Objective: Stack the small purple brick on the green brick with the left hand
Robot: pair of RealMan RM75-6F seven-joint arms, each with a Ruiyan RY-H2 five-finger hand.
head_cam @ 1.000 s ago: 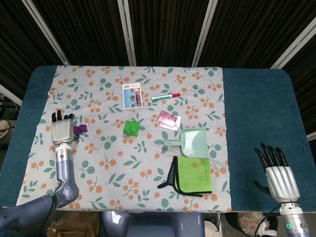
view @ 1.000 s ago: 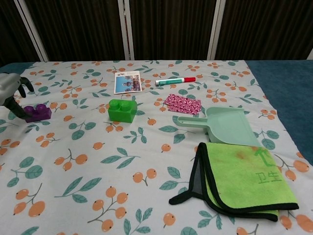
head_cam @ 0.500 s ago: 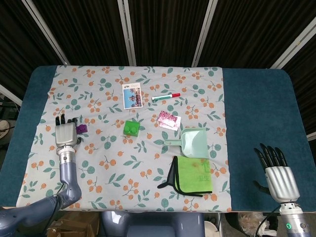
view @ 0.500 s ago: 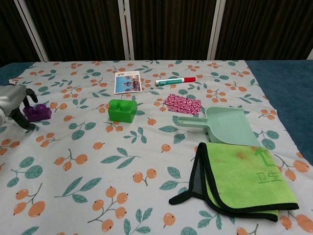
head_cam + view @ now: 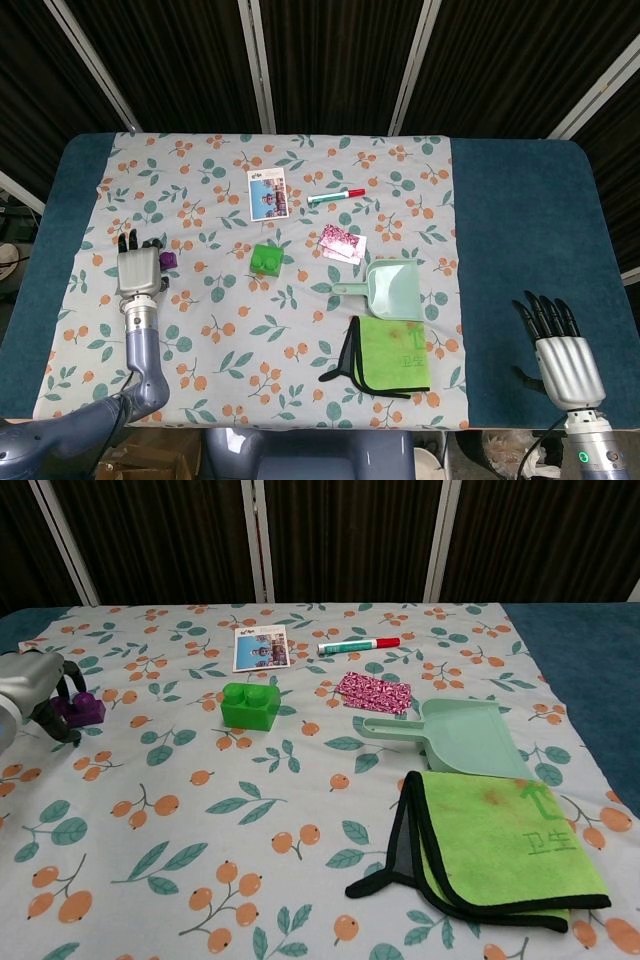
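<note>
The small purple brick [image 5: 169, 260] [image 5: 88, 709] lies on the flowered cloth at the left. My left hand [image 5: 139, 270] [image 5: 32, 684] is right beside it on its left. The fingers [image 5: 71, 683] arch over the brick's left end, and the thumb hangs in front of it with a small gap. The brick still rests on the cloth. The green brick [image 5: 266, 260] [image 5: 250, 705] stands near the cloth's middle, well to the right of the hand. My right hand [image 5: 558, 348] hovers open over the blue table at the near right, holding nothing.
A photo card [image 5: 267, 192], a red-capped marker [image 5: 336, 196] and a pink patterned packet [image 5: 342, 242] lie beyond the green brick. A mint dustpan [image 5: 392, 288] and a folded green cloth [image 5: 390, 354] sit to the right.
My left hand has slid right and closer to the purple brick, its fingers now curving over the brick's left end. The brick has barely shifted. The right hand stays put.
</note>
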